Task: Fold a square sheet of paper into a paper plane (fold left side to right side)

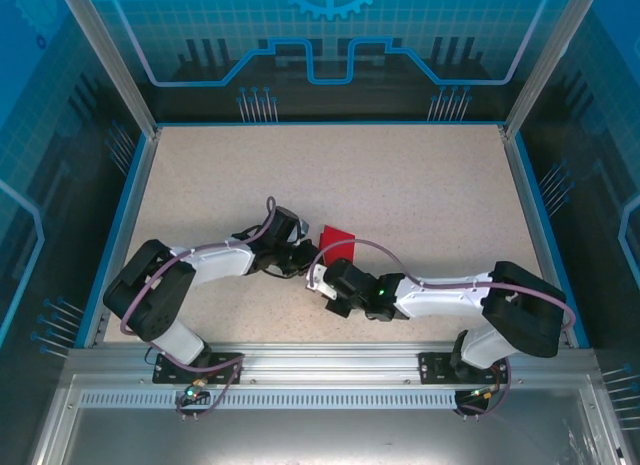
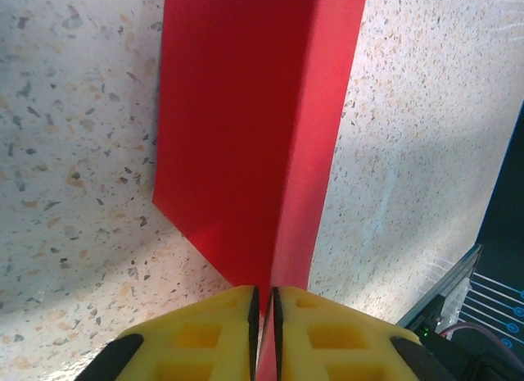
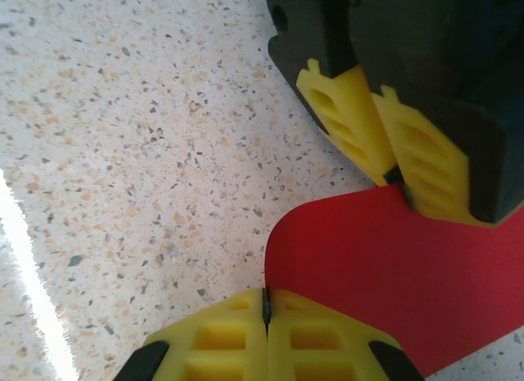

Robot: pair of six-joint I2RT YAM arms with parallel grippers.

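Pinching folded red paper sheet (image 2: 237, 127) in left pincer (image 2: 264, 303) at six o'clock; holding right pincer (image 3: 266, 303) closed; best pressing crease flat.

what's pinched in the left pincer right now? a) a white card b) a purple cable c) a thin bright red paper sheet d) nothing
c: in the left wrist view, the thin bright red paper sheet runs down into the narrow slit of the left pincer, between its nearly closed yellow fingers.
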